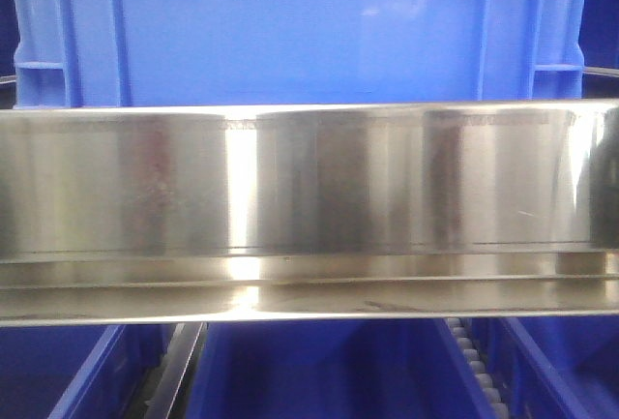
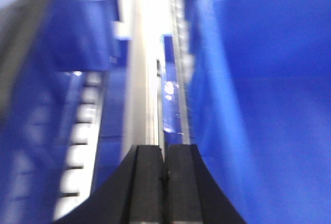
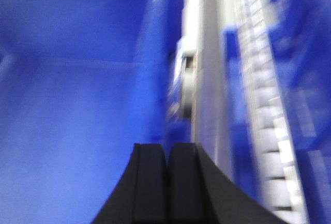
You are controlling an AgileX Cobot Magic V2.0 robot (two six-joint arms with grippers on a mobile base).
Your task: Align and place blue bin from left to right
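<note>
My left gripper (image 2: 164,157) and right gripper (image 3: 166,154) are both pinched closed, empty; blue bin (image 1: 290,27) sits behind the steel rail (image 1: 309,187).

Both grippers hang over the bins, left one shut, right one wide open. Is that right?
Not quite. The right gripper is shut too: the right wrist view shows its fingers pressed together, nothing between them. The left gripper is shut, as you say, and both hang over blue bins.
</note>
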